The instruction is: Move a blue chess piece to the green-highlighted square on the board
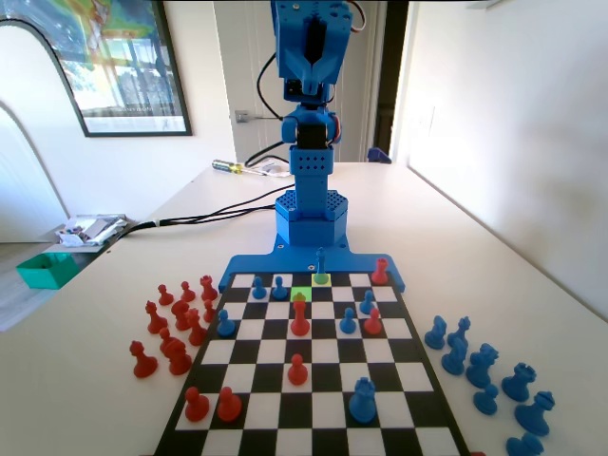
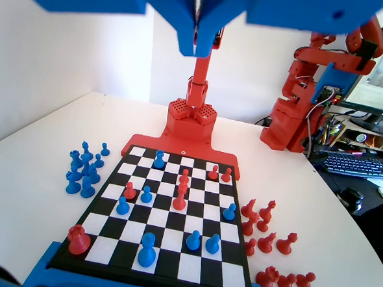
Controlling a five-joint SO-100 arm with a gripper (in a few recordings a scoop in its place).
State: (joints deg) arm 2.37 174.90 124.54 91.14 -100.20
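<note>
Fixed view: the blue chess piece [image 1: 321, 265] stands on the board's [image 1: 432, 404] far edge row, on a yellow-green square beside the green-highlighted square [image 1: 301, 295] (diagonally nearer).

Wrist view: the gripper [image 2: 196, 43] hangs high over the board, jaws together and empty, presumably raised clear of the pieces.

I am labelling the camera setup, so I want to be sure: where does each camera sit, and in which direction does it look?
Fixed view: sits at the board's end opposite the blue arm, looks along the board at the arm's base and upright links.
Wrist view: rides on the arm, looks down along the board; the shut tool hangs from the top edge.
Shared: the board from opposite ends, and the blue chess piece.
</note>
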